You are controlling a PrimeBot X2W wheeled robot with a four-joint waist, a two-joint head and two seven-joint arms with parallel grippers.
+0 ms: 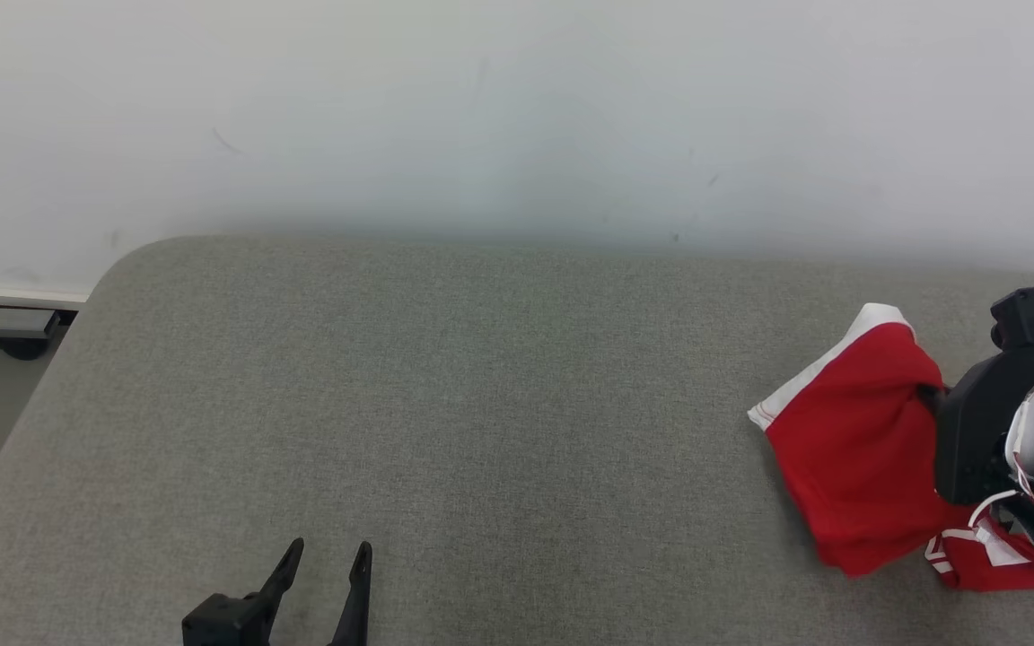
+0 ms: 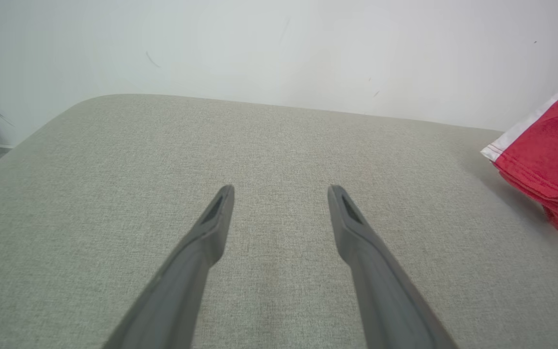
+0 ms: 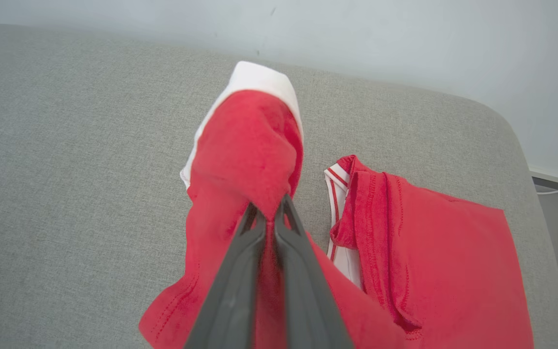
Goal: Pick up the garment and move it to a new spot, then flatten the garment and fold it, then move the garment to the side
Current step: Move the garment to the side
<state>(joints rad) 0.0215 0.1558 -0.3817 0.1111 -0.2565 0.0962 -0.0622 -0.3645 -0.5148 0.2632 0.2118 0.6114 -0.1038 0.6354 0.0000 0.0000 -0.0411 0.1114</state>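
In the head view, the red garment (image 1: 849,449) with white trim is at about 4 o'clock on the grey padded surface (image 1: 481,404), near its right edge; one part stands up in a peak, and another red garment lies flat toward 5 o'clock. The right gripper (image 1: 933,399) enters from 3 o'clock and its fingers go into the cloth; I judge that the peak stands because the cloth is lifted there. The left gripper (image 1: 330,549) is at 7 o'clock, spread and holding nothing, well apart from the garment; probably it waits for the flattening.

In the left wrist view, the left gripper (image 2: 281,194) has its two fingers wide apart with only bare surface between them; the garment (image 2: 550,155) shows at 3 o'clock.

In the right wrist view, the right gripper (image 3: 268,209) rises from 6 o'clock, its fingers pressed together on a fold of the garment (image 3: 250,155); a sleeve with a white cuff points toward 12 o'clock, while another folded garment lies flat at 4 o'clock. Though the pinch takes only this fold, I expect the rest to come along with it.
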